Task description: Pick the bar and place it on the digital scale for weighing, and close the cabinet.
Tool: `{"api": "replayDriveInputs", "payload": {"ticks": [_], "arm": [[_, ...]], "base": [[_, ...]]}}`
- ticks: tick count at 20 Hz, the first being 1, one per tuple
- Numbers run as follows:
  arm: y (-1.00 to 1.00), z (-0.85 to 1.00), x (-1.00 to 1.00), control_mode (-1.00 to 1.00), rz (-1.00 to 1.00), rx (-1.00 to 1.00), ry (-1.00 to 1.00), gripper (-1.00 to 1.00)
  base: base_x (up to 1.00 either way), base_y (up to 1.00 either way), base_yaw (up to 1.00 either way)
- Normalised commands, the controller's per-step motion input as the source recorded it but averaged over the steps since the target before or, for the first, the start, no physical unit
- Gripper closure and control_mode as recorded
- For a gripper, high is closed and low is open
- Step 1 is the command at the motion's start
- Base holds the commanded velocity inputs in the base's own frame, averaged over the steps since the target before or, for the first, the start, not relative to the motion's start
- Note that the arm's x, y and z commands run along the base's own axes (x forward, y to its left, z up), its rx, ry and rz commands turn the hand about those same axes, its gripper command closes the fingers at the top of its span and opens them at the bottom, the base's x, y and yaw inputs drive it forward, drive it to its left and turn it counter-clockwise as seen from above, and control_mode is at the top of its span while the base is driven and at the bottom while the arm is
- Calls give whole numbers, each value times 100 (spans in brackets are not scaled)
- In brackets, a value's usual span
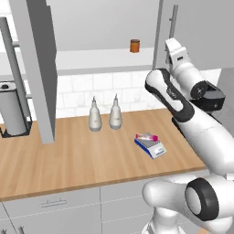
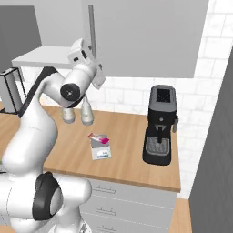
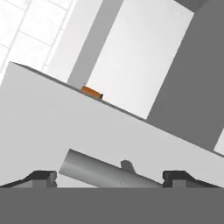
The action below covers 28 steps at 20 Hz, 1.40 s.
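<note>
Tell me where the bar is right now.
The bar lies on the digital scale on the wooden counter, right of the two white bottles in the left base view.

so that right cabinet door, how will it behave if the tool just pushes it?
Probably it swings stiffly on its hinges: the door is a flat rigid panel. The tool sits open astride the slim handle, whose smooth round bar may slip. The jar on the shelf looks well back, likely undisturbed.
</note>
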Motion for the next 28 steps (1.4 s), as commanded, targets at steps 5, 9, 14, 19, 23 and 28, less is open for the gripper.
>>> {"api": "replayDriveInputs", "payload": {"ticks": [5,9,14,19,23,28], "arm": [[0,37,54,-100,-4,0,0,-100],[-5,31,43,-100,-3,0,0,-100],[-11,36,51,-100,-1,0,5,-100],[-7,36,58,-100,0,0,10,-100],[-3,7,70,-100,0,0,18,-100],[-4,-15,2,-100,0,0,2,-100]], "base": [[0,0,0],[0,0,0],[0,0,0],[0,0,0],[0,0,0],[0,0,0]]}}
